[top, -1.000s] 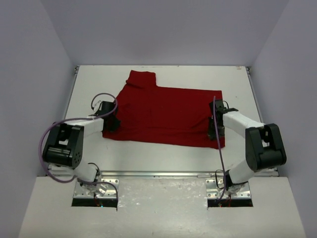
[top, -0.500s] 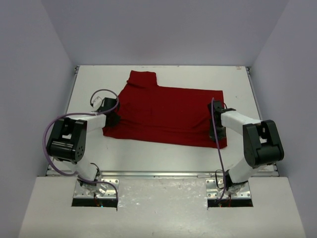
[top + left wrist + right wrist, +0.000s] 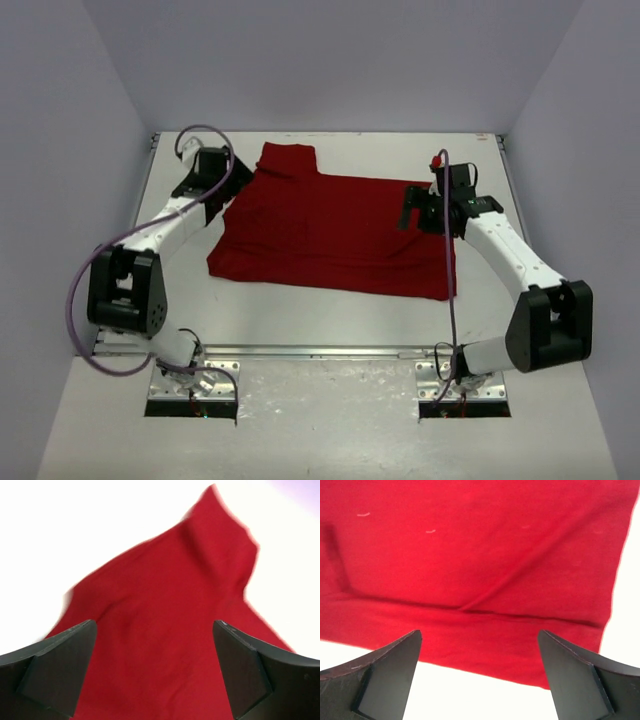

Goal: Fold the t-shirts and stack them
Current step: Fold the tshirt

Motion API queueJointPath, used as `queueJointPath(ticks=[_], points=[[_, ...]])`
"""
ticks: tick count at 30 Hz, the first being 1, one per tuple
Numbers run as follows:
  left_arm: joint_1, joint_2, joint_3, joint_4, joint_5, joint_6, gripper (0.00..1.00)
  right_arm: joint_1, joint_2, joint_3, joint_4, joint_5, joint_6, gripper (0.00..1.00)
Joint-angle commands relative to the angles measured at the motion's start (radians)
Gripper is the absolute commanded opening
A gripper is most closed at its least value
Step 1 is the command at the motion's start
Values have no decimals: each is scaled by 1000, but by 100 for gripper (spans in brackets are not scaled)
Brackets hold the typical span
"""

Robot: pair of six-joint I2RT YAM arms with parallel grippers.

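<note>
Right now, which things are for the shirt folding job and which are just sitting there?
For the job: red t-shirt, left end effector, right end effector, both open.
Just there: white table, purple cables.

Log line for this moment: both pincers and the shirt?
left pincer: open, above t-shirt, far-left corner | right pincer: open, above its right edge | t-shirt: spread on table, ungripped

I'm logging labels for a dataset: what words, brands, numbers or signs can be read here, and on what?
None can be read.
The shirt shows plain red cloth in all three views, with no print or tag in sight.
The table bears no legible marks.
</note>
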Motion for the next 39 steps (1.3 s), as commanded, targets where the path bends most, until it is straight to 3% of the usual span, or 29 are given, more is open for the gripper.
queueJointPath(ticks=[1, 4, 5, 8, 13, 18, 22, 23, 24, 25, 26, 29, 33, 34, 37, 39], points=[[4, 210, 188, 83, 74, 102, 100, -3, -124, -79, 69, -169, 41, 99], [21, 475, 453, 143, 194, 185, 100, -1, -234, -258, 194, -400, 78, 99], [27, 631, 640, 128, 247, 215, 100, 0, -256, -280, 224, -489, 81, 99], [52, 889, 984, 100, 315, 313, 96, 8, -328, -362, 278, -588, 101, 99], [92, 1099, 1262, 169, 395, 360, 91, 42, -402, -417, 274, -672, 83, 99], [93, 1264, 1377, 227, 447, 383, 87, 75, -465, -429, 282, -691, 84, 99], [98, 1323, 1426, 233, 482, 390, 63, 92, -511, -420, 259, -688, 80, 99], [101, 1326, 1435, 226, 502, 387, 61, 94, -529, -417, 242, -671, 69, 99], [99, 1317, 1422, 227, 513, 396, 62, 94, -537, -408, 233, -659, 63, 99], [96, 1297, 1412, 223, 521, 410, 73, 92, -540, -403, 213, -642, 49, 99], [87, 1289, 1405, 211, 515, 441, 77, 92, -545, -397, 205, -636, 43, 99], [88, 1272, 1383, 198, 536, 452, 74, 92, -546, -379, 191, -640, 40, 99], [88, 1297, 1395, 146, 553, 432, 54, 92, -563, -383, 191, -636, 41, 99], [88, 1300, 1402, 135, 553, 427, 44, 92, -566, -383, 188, -636, 41, 99], [87, 1283, 1382, 143, 544, 420, 41, 94, -583, -382, 176, -617, 32, 99], [85, 1285, 1380, 144, 547, 416, 31, 94, -588, -383, 177, -596, 28, 99]])
